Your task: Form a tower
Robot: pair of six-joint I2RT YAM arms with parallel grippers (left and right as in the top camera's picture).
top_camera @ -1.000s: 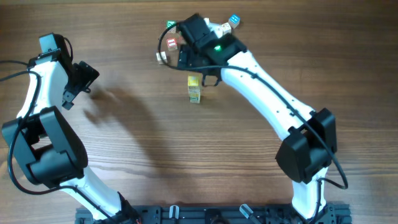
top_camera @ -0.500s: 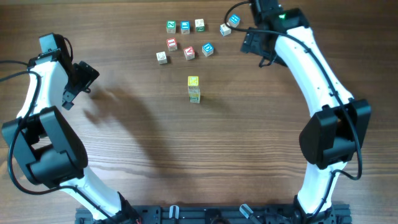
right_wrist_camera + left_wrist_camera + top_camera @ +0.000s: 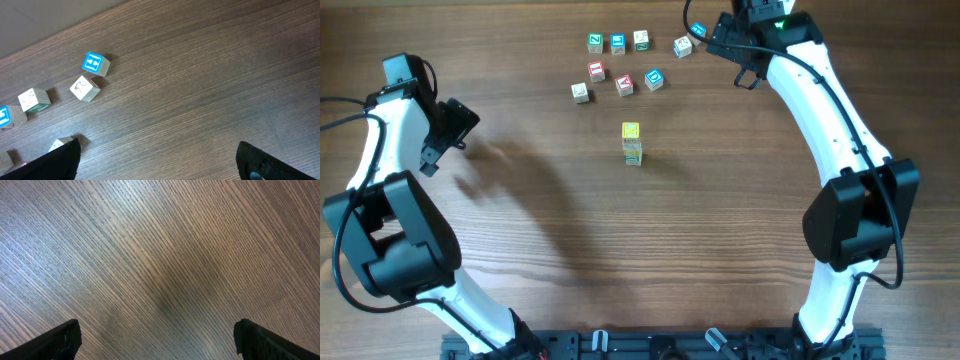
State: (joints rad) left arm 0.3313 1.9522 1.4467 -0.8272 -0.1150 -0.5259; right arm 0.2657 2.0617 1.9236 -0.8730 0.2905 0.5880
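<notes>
Tower (image 3: 632,143): it stands alone near the middle of the table (image 3: 550,240), with a yellow cube (image 3: 631,131) on top and a pale face with green marks showing below it. From overhead I cannot count its layers.
Loose cubes: nine lie in a scatter beyond the tower, towards the far edge and well apart from it. Nearest are a plain one (image 3: 580,92), a red one (image 3: 625,85) and a blue one (image 3: 654,79).
In the way: nothing touches the tower, and bare wood lies on every side of it.
Right gripper (image 3: 159,167): my jaws are spread wide and hold nothing. Only wood grain shows between the two dark fingertips (image 3: 55,161).
Right wrist view: a blue-faced cube (image 3: 95,63) and a white cube (image 3: 85,88) sit just beside each other. A white-green cube (image 3: 34,99) lies further left, and another cube (image 3: 62,144) is partly hidden behind my finger.
Right arm: it is stretched far forward, with the wrist over the far right end of the scatter and well apart from the tower.
Left gripper (image 3: 448,142): it is fully spread and empty, with only bare table below it.
Left arm: it is folded back at the left side, far from the tower and the cubes.
</notes>
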